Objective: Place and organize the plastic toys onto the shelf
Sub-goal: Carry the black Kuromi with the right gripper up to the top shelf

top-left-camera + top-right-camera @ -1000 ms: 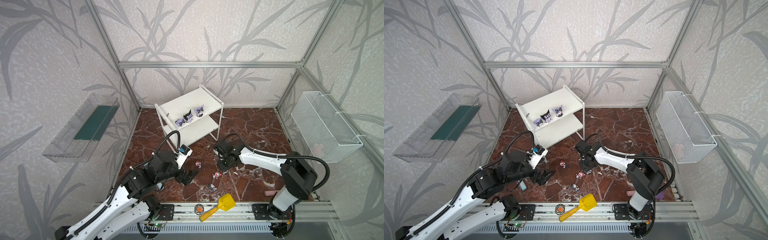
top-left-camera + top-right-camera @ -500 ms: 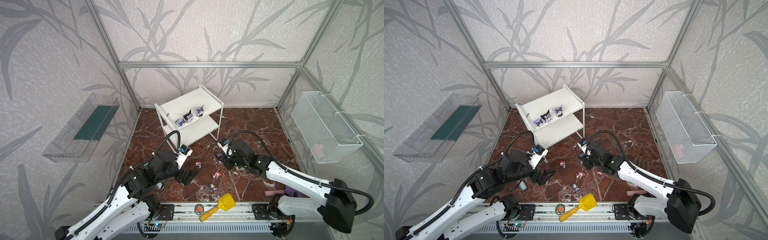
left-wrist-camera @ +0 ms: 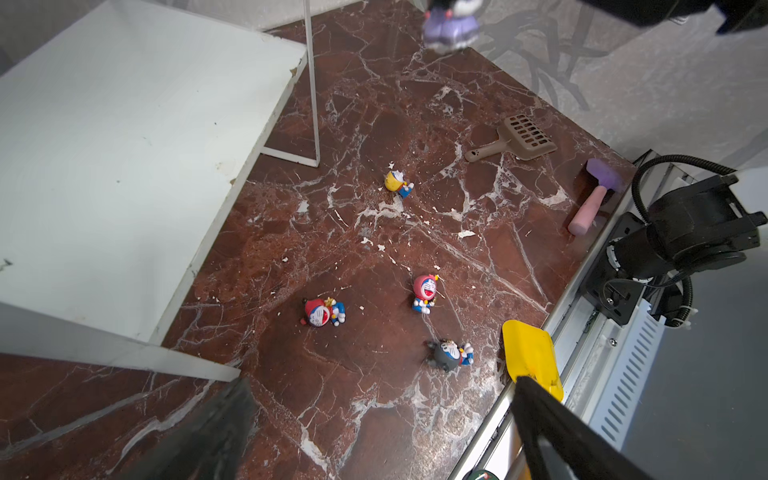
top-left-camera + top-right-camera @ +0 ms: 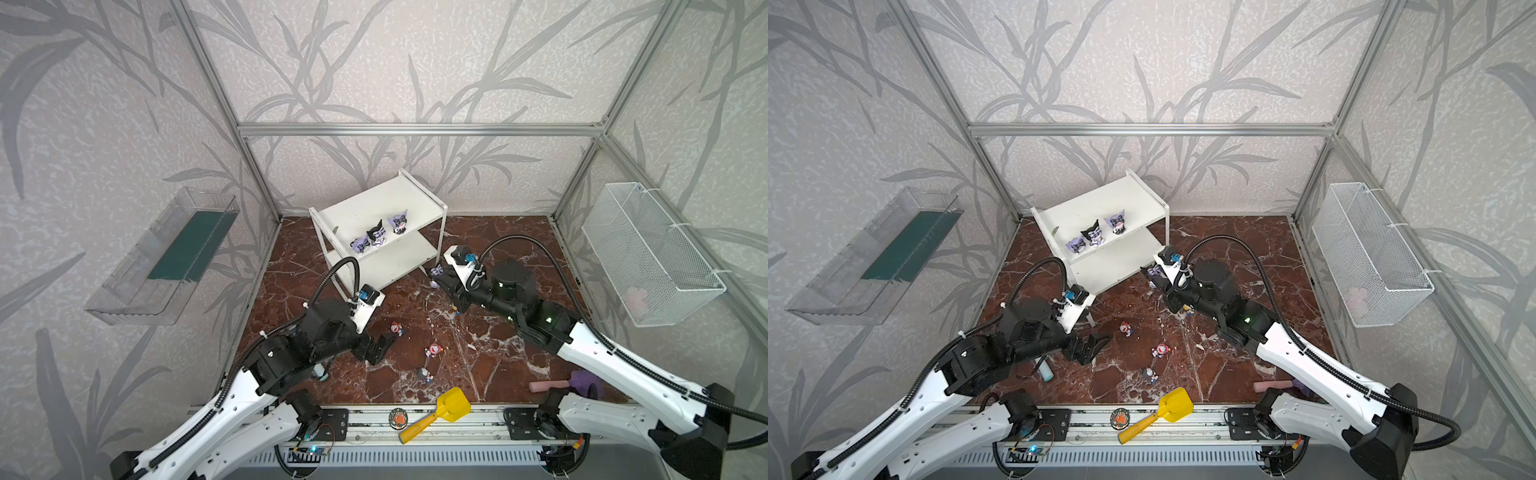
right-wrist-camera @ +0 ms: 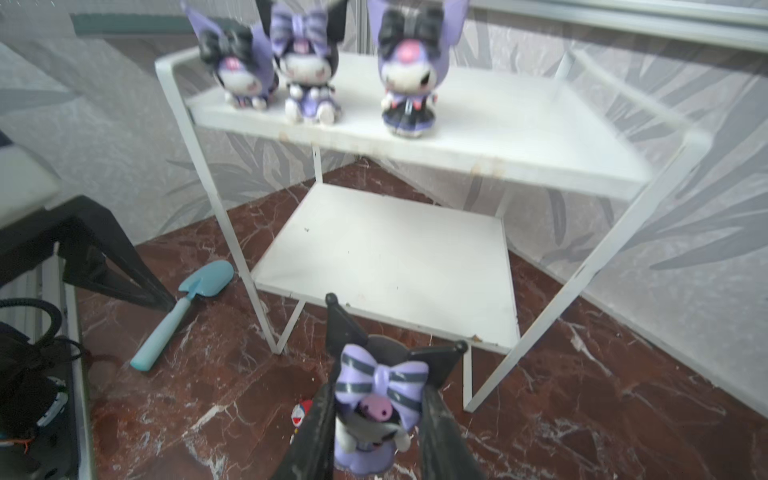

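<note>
The white shelf stands at the back of the floor, and three purple toys stand in a row on its top board. Its lower board is bare. My right gripper is shut on a fourth purple toy with a striped bow, held above the floor by the shelf's front right leg. My left gripper hangs open over the floor. Nearby lie toys with yellow, red-black, pink and grey heads.
A yellow scoop lies on the front rail. A brown sifter scoop and a purple-and-pink mallet lie at the floor's right. A teal shovel lies under my left arm. A wire basket and a clear tray hang on the walls.
My right arm has swung out and carried the bow toy up from the middle of the floor toward the shelf's front right leg. The left arm has stayed still.
</note>
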### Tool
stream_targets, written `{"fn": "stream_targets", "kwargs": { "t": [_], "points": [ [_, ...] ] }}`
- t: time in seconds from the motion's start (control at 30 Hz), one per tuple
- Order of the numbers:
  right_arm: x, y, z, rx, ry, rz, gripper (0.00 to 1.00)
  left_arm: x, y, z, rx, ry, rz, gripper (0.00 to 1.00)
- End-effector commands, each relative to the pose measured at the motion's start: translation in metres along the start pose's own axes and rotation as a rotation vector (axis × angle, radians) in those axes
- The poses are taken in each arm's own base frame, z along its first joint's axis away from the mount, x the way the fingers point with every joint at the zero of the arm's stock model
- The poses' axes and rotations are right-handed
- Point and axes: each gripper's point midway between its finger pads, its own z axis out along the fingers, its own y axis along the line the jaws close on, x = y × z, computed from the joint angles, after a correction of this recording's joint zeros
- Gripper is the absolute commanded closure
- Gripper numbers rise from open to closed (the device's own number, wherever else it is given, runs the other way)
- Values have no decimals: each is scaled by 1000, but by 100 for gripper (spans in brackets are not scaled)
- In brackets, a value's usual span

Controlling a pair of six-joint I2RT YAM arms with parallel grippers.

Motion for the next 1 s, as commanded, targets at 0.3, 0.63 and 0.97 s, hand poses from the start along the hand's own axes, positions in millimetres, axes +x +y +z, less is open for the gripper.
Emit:
{"fn": "stream_targets", "kwargs": {
  "t": [0.3,0.63,0.97],
  "points": [
    [-83,-34,2,35,-168,3,70,-83,21,-51,-187,-262,122,1],
    [-111,-55,27,90,-222,-16,70,-107,51,-82,-408,-359,181,1],
    [-117,-63,56,106,-217,-45,70,-114,50,-101,-424,-431,220,1]
  ]
}}
